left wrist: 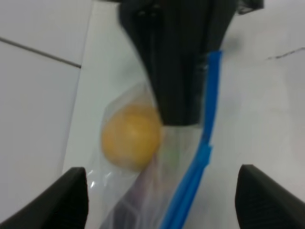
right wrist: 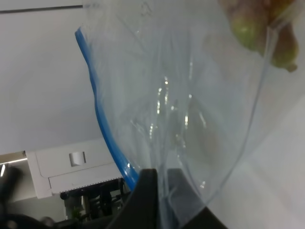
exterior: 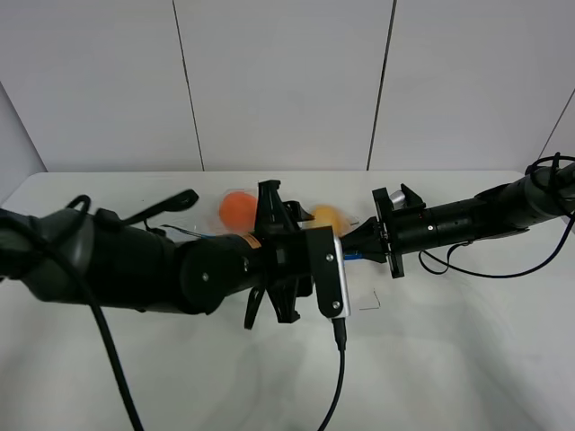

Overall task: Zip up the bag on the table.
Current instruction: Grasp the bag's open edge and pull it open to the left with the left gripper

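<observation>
Your largest surface is the white table (exterior: 467, 359), and the high camera shows both arms stretched low across it toward the middle: the left arm (exterior: 135, 265) from one side, the right arm (exterior: 467, 220) from the other. From up there the left arm's wrist block covers most of the bag, so you only catch parts of what is inside it.

The wrist cameras give you the bag (left wrist: 143, 191) itself. It is clear, crinkled plastic at the middle of the table, between the two arms. Your right gripper (right wrist: 157, 195) is pinched tight on the plastic just beside the blue zipper strip (right wrist: 102, 119); its own camera shows the film running up out of the closed fingers. The left wrist camera sees that same gripper from the front, as a dark wedge clamped on the bag next to the strip.

Your left gripper (left wrist: 162, 200) stands spread wide with nothing in it. One fingertip (left wrist: 71, 195) sits on each side of the bag, and neither visibly touches it.

Only the high view shows you the orange ball (exterior: 238, 208). The yellow fruit (left wrist: 131, 138) appears there and in the left wrist view. A blurred greenish piece (right wrist: 248, 28) shows only in the right wrist view.
</observation>
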